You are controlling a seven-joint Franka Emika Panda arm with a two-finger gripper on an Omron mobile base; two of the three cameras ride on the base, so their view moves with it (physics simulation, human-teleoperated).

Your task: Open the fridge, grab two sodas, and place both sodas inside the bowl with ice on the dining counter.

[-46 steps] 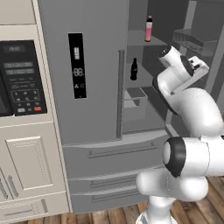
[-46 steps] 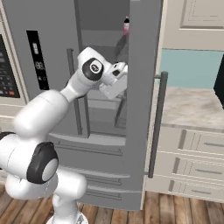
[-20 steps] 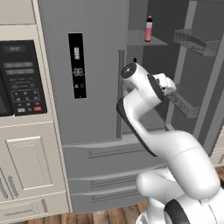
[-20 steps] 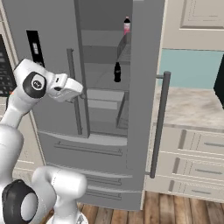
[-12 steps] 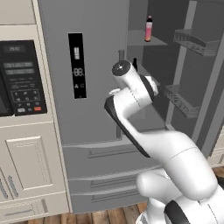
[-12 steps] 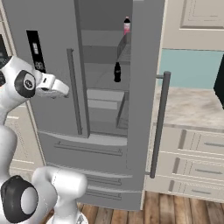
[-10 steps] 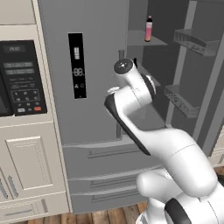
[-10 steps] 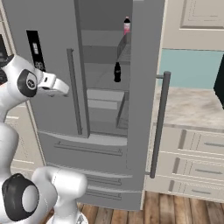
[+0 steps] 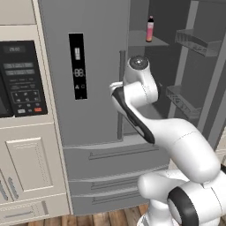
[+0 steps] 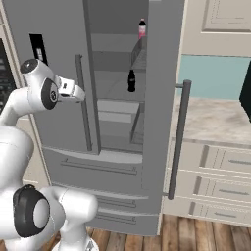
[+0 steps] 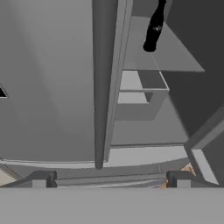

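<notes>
The gripper [image 11: 109, 179] hangs spread and empty before the fridge [image 10: 117, 127]; the dark soda [image 11: 154, 30] stands well beyond it, inside.

The fridge [image 10: 122, 162] is flanked by an oven cabinet [image 9: 22, 132] on the left and a counter [image 10: 215, 122] on the right. Inside, the pink bottle [image 10: 142, 28] is set on a shelf above the dark bottle [image 10: 131, 81].
</notes>
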